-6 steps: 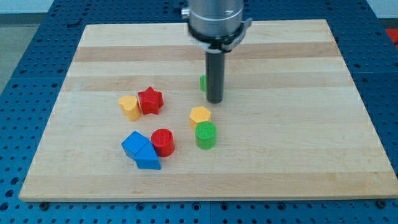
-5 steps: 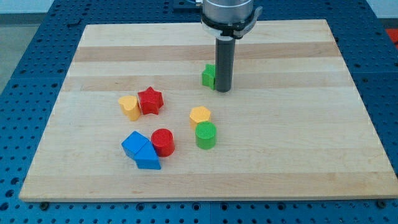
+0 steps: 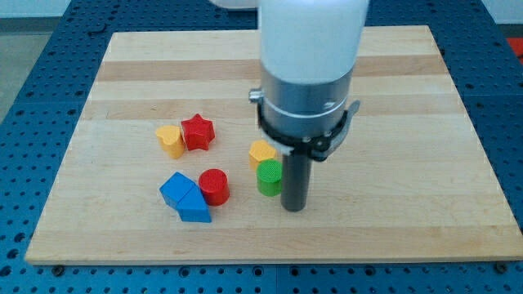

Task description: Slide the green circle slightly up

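No fingers on our rig; my tip (image 3: 293,207) sits beside the green circle (image 3: 270,177), toward the worktop (image 3: 392,196) bottom edge, lined up to nudge it up.

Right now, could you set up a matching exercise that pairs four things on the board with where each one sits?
Things:
1. my tip
2. green circle
3. red star
4. blue blocks

Places:
A. right beside the yellow block at the view's left
B. just to the view's right of the green circle, slightly lower
C. directly below the yellow hexagon
D. lower left of the cluster, touching the red cylinder

Pairs: 1-B, 2-C, 3-A, 4-D
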